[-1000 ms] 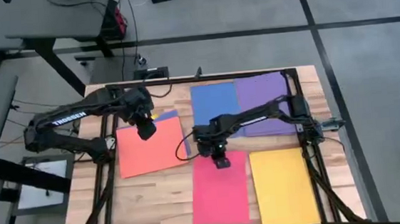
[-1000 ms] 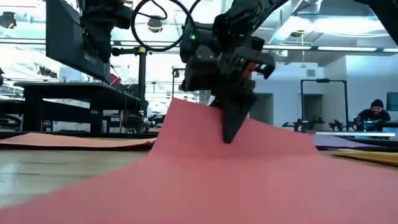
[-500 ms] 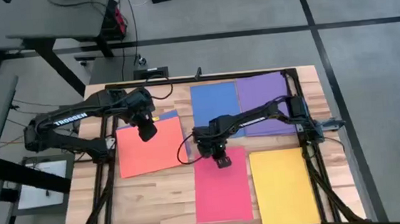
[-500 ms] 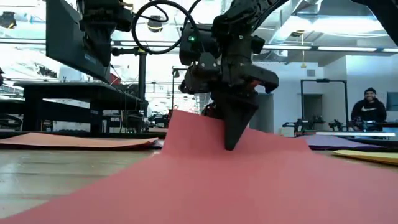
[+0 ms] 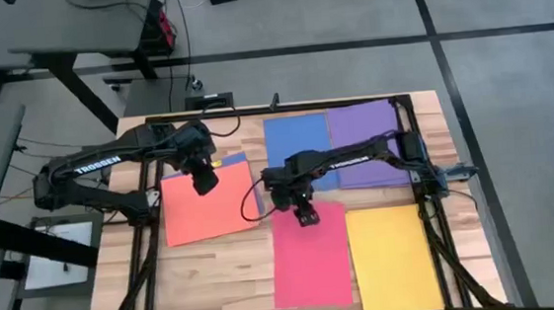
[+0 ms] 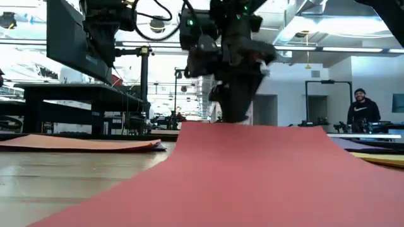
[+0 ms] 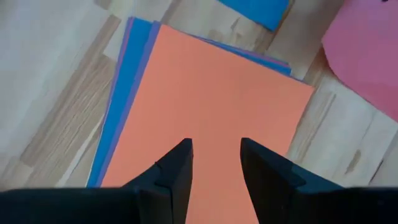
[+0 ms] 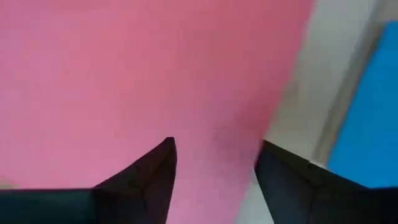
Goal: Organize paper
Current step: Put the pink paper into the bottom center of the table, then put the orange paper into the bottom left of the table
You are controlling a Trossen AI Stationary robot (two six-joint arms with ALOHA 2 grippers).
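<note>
From above, the right gripper sits over the far short edge of the pink-red sheet, whose long axis runs from the fingers toward the near side of the worktop. The left gripper hangs over the far edge of the salmon-orange sheet, so the right arm is the nearer one to the pink-red sheet. Bare wood lies to one side of that sheet; the yellow sheet lies just beside it on the other. The blue sheet and purple sheet lie beyond the fingers.

From worktop height, the right gripper meets the raised far edge of the pink-red sheet.

At the left wrist, the fingers stand open over the salmon-orange sheet, gripping nothing.

At the right wrist, the fingers are parted above the pink-red sheet, its side edge close by.
</note>
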